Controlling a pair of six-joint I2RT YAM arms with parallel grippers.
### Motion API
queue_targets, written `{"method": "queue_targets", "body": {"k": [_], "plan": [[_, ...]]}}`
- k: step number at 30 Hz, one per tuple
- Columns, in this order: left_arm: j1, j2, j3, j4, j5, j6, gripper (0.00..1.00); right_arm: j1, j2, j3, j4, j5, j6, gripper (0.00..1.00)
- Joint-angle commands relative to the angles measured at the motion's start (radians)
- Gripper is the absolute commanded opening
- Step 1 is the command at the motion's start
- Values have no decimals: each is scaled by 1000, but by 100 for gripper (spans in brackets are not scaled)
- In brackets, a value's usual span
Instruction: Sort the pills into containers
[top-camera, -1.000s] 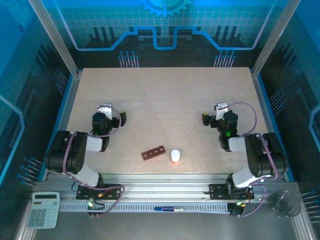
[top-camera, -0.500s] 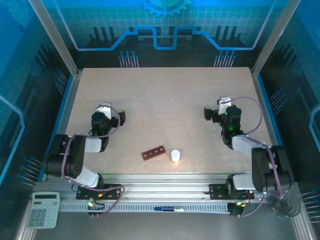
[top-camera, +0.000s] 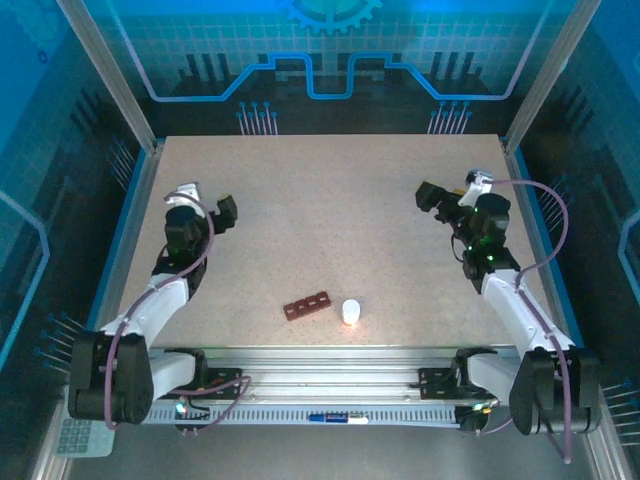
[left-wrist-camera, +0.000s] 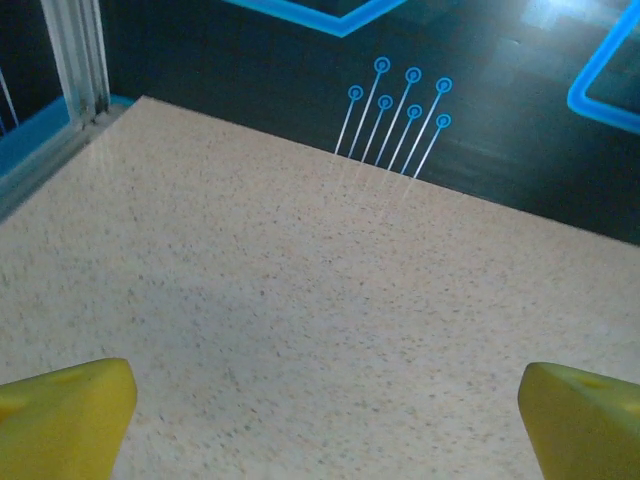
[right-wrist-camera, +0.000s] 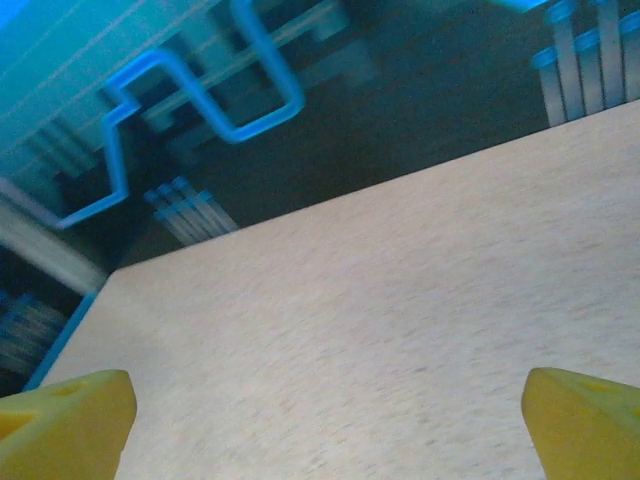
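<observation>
Setting: a speckled beige worktop (top-camera: 330, 200) inside a blue-lit enclosure with dark patterned walls.
Left pincer (top-camera: 205, 200): far left, raised over bare worktop, jaws wide apart, nothing held.
Containers (top-camera: 307, 304): a dark red-brown strip of square compartments lying flat by the near edge, just left of centre, slightly slanted and well apart from both pincers.
Handling: probably light, stiff, thin plastic that skids when nudged. Pinch it across its narrow width at one end, or leave it lying and drop pills in.
White pot (top-camera: 350, 312): just right of the strip. Whether it holds pills is too small to tell. Likely light and easily tipped, so grip its sides.
Right pincer (top-camera: 455, 190): far right, wide open, empty.
In the way: nothing blocks either reach, but fingers going for the pot may knock the strip.
</observation>
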Motion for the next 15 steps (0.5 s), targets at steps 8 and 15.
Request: {"method": "queue_targets", "body": {"k": [8,15], "plan": [[-49,-20,79,-335,117,-348,99,505,141,242,-571,100,-246,91],[-51,-22,112,-363,132,-342,99,849,346,345,-719,412,-515,100]]}}
